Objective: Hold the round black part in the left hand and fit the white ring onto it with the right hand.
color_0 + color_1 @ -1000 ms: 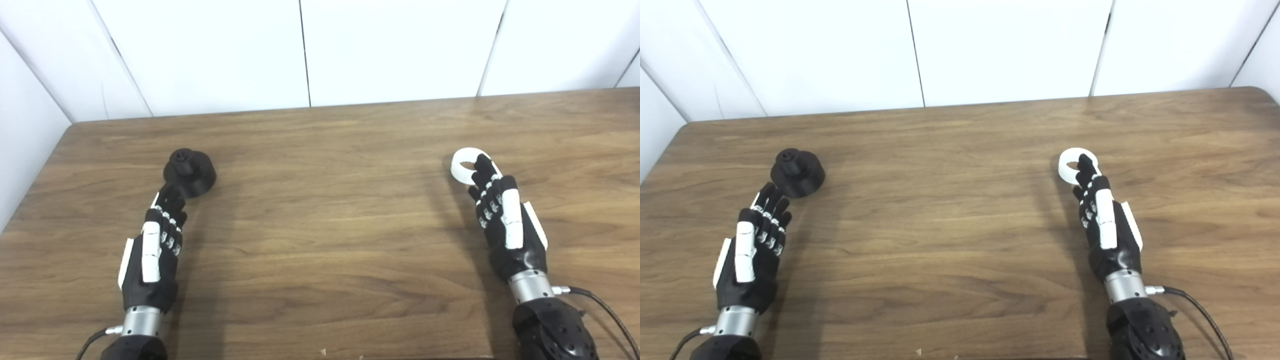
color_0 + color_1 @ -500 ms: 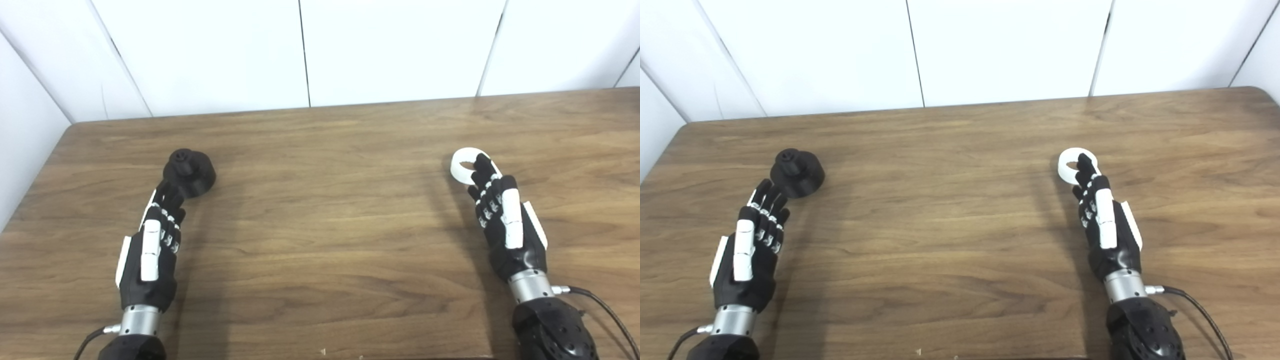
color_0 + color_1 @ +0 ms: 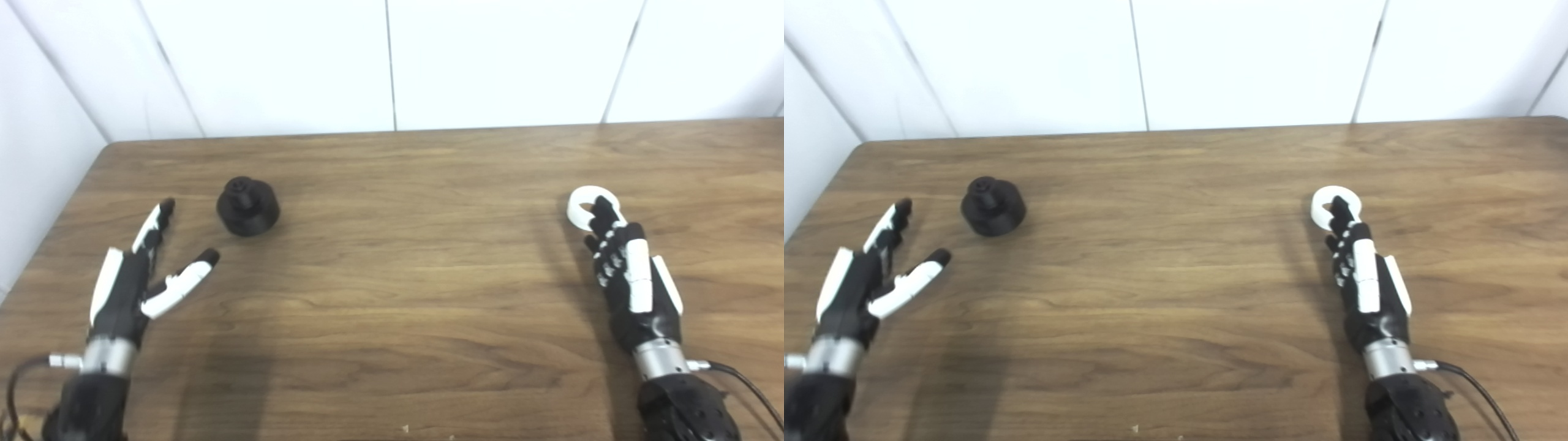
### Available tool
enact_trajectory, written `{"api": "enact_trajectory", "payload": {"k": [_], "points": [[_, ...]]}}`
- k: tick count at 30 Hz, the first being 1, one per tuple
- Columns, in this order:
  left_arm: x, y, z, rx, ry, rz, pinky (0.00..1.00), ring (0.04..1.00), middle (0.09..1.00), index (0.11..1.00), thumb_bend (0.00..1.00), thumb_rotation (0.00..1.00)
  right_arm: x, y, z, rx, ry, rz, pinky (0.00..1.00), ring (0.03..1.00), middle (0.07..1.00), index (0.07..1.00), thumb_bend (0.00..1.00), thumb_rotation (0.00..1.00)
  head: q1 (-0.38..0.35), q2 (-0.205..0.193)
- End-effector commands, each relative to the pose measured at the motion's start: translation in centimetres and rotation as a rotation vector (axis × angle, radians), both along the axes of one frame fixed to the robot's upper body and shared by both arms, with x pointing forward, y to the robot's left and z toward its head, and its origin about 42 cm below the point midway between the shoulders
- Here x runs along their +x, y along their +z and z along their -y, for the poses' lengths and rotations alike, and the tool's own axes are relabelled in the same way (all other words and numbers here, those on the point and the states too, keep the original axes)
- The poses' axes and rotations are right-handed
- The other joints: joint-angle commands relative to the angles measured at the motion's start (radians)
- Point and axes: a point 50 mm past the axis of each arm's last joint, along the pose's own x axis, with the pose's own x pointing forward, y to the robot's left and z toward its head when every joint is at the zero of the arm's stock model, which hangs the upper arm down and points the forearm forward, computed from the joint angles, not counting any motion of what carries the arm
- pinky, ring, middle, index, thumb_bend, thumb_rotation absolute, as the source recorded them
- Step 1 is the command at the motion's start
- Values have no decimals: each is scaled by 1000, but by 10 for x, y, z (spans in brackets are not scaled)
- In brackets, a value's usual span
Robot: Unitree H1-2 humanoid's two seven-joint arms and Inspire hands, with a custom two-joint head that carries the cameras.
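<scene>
The round black part (image 3: 248, 206) stands on the wooden table (image 3: 398, 263) at the left, with its small hub pointing up. My left hand (image 3: 131, 278) is open, thumb spread wide, to the left of the part and nearer to me, not touching it. The white ring (image 3: 576, 211) lies flat on the table at the right. My right hand (image 3: 631, 278) is stretched out with its fingertips (image 3: 603, 211) over the ring's near side; it grips nothing. The same scene shows in the right eye view, with the part (image 3: 993, 206) and the ring (image 3: 1318, 211).
White wall panels (image 3: 392, 61) stand right behind the table's far edge, and one closes the left side. The table's left edge (image 3: 61, 208) runs close to my left hand. A black cable (image 3: 744, 383) trails from my right wrist.
My left hand has pulled away from the black part to the left and spread its thumb and fingers. The camera has shifted slightly. The right hand, ring and part stay put.
</scene>
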Motion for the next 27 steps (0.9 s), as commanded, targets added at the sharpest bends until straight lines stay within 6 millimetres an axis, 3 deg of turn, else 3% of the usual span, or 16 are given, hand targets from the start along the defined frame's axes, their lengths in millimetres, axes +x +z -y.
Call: {"api": "enact_trajectory", "payload": {"k": [1, 11, 27], "points": [[16, 27, -13, 134, 5, 34, 1000, 1000, 1000, 956, 931, 327, 1, 5, 1, -5, 17, 50, 1000, 994, 976, 940, 576, 1000, 2, -1], [51, 36, -34, 317, 47, -20, 1000, 1000, 987, 930, 973, 274, 1, 3, 4, 1, 15, 45, 1000, 1000, 979, 936, 610, 1000, 5, -4], [112, 17, -46, 513, -24, -207, 974, 1000, 970, 897, 995, 286, -1, 5, 9, 3, -3, 52, 1000, 989, 959, 931, 608, 1000, -1, -14]]}}
